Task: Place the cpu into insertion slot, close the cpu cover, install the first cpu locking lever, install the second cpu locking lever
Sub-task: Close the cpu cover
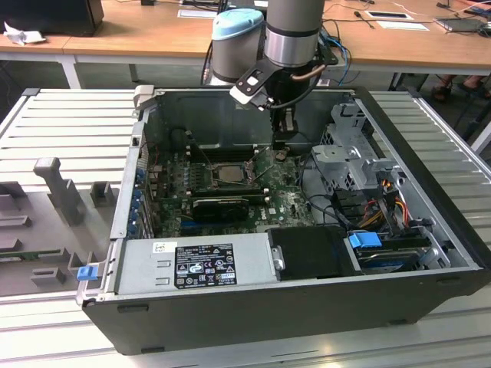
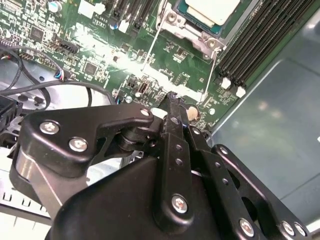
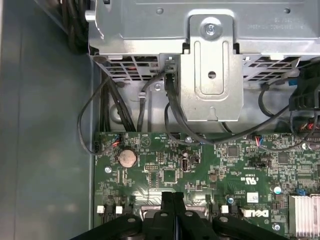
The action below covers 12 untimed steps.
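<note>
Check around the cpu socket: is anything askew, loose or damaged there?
Nothing looks damaged or spilled. Both wire locking levers beside the cpu stand raised rather than latched flat, so they look loose. The shut claw sits near the end of one.

We find a black label [image 1: 205, 265] and a small white sticker [image 1: 164, 248] on the near grey power supply [image 1: 253, 261], and white markings [image 3: 252, 213] on the green board [image 3: 150, 172]; one of these reads DELL.

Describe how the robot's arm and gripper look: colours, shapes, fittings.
The arm is a grey metal tube with a pale blue joint cap; a white-edged block sits at its wrist. The gripper is black linkage bars joined by silver screws.
</note>
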Motion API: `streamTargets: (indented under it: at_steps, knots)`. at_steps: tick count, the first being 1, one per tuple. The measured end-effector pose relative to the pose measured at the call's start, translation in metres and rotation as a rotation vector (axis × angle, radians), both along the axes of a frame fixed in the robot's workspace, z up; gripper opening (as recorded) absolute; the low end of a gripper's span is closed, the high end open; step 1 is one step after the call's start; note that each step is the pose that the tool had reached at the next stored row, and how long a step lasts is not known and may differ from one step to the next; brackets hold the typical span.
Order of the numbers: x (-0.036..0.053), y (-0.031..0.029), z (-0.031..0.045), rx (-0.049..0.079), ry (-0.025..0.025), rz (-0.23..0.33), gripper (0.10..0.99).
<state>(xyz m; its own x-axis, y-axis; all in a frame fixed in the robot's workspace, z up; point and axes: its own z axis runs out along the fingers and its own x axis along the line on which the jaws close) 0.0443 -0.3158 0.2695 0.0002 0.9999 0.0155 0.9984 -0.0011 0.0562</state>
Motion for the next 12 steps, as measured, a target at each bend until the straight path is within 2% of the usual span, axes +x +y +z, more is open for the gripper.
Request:
streamTargets:
  at_steps: [8,12]
  knots:
    - [0.0091,0.0,-0.0017,-0.003,0.0004,0.0,0.106]
    - [0.0099,0.0,-0.01,-0.003,0.0004,0.001,0.106]
